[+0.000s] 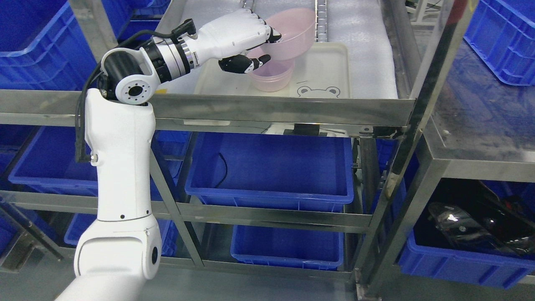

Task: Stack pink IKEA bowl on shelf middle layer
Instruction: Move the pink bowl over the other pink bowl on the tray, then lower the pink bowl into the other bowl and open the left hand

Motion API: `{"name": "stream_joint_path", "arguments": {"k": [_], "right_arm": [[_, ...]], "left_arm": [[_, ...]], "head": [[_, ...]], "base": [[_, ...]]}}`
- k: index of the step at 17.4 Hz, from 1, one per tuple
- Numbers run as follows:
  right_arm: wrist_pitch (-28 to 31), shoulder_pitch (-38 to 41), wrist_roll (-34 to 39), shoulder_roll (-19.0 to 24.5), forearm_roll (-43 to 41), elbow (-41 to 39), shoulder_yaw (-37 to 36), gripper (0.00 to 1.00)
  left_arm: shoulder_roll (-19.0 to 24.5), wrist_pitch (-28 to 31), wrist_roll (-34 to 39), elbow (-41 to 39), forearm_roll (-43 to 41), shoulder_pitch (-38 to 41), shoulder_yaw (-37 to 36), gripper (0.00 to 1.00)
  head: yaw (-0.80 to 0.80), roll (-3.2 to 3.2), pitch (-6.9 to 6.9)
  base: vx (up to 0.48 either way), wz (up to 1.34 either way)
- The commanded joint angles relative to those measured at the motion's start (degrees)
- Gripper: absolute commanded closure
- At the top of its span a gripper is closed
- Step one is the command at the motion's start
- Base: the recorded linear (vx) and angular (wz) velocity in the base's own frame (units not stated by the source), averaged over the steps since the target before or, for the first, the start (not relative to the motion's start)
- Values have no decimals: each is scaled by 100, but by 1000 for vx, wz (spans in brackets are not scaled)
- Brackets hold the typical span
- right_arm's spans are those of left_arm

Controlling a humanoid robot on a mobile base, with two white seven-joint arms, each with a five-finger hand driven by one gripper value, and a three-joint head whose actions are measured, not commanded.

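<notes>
Two pink bowls occupy the shelf layer in front of the robot. Order of items, largest first: the shelf frame; the white tray lying on that layer; the upper bowl; the lower bowl. The lower bowl stands upright on the tray. The upper bowl is tilted, its opening facing up and toward the left hand, and its base sits just above the lower bowl's rim, slightly right of it. The left hand is closed on the upper bowl's near rim, fingers over the edge, thumb below. Judgement: the held bowl needs levelling and a small leftward-downward shift to nest. The right hand does not appear.
</notes>
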Motion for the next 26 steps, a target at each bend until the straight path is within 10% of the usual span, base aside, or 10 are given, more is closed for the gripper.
{"name": "stream_joint_path", "arguments": {"k": [1,14,26], "right_arm": [[2,123,4,-100,0,-100,0,0],[2,123,4,-100,0,-100,0,0],[2,123,4,-100,0,-100,0,0]], "left_arm": [[872,23,-16,532,-394,8,357,99],[-146,23,55,1306,-1210,-431,-407,98],[-86,23,55,1376,-1474,-625,-231,92]], "head": [[0,0,0],[0,0,0],[0,0,0]], "base": [[35,-273],[3,-14],[0,0]]}}
